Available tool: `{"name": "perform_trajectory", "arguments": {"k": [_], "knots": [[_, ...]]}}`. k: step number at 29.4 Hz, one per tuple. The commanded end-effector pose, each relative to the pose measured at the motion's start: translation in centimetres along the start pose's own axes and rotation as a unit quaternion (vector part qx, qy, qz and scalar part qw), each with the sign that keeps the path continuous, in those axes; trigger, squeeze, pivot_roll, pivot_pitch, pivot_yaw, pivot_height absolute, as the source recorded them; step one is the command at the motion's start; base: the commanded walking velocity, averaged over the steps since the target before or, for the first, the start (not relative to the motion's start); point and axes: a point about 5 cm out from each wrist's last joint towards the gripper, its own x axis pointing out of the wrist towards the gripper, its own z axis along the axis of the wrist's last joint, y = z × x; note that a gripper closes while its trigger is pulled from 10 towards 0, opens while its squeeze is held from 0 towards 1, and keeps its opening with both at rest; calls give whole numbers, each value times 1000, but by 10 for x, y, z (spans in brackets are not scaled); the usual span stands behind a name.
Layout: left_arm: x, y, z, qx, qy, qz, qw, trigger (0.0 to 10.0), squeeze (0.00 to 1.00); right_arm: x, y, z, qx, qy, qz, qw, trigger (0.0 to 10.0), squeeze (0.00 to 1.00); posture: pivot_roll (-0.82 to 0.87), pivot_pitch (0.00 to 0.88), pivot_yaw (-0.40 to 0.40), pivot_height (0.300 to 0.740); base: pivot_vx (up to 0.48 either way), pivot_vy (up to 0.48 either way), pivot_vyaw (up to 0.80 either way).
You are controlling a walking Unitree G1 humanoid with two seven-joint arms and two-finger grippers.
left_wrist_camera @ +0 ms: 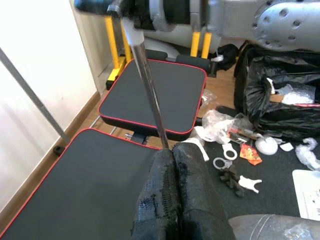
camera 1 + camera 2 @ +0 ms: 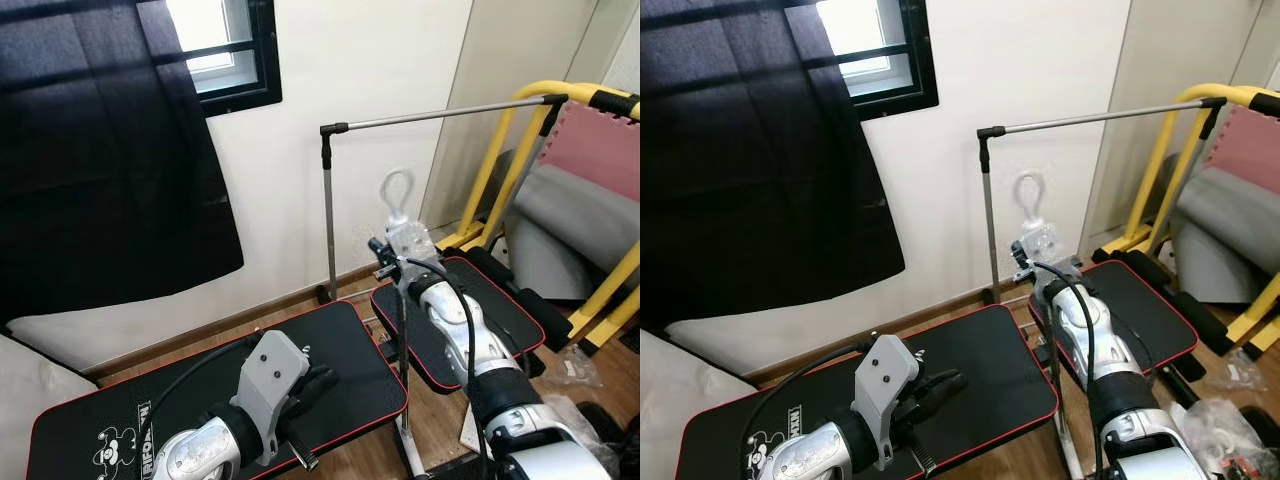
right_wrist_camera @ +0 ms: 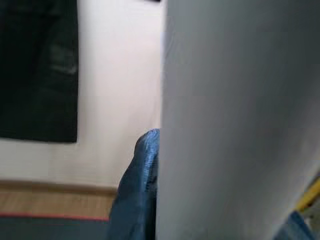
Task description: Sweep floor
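Observation:
A thin metal broom handle (image 2: 402,340) with a white hanging loop (image 2: 397,195) at its top stands nearly upright in front of me. My right gripper (image 2: 392,257) is shut on the handle just below the loop; in the right wrist view the handle (image 3: 240,120) sits very close beside one dark finger (image 3: 140,190). My left gripper (image 2: 322,384) hovers low over a black mat, its fingers (image 1: 172,195) pressed together, a short way left of the pole (image 1: 147,85). The broom's head is hidden.
Two black red-edged mats (image 2: 330,335) (image 2: 505,300) lie ahead. A grey clothes rail (image 2: 328,210) stands by the wall, a yellow frame (image 2: 495,165) at the right. White scraps (image 1: 232,160) and a black rubbish bag (image 1: 280,107) litter the floor at my right.

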Motion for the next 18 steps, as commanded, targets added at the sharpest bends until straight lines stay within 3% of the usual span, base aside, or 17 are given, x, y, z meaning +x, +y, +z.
{"name": "perform_trajectory", "arguments": {"k": [1,9,18], "knots": [[0,0,0,3,-1,0,1000,10000,0,-3,-5,-1,-26,6,-4,1000,0,0,-52,36,-36,740,0,0,0],[2,1,0,1,-4,1,1000,10000,0,-11,-13,2,-31,8,9,999,0,0,-64,30,-37,740,0,0,0],[5,6,-1,2,-7,-1,1000,10000,0,-34,-25,30,-24,25,131,991,0,0,-106,19,-26,740,0,0,0]]}}
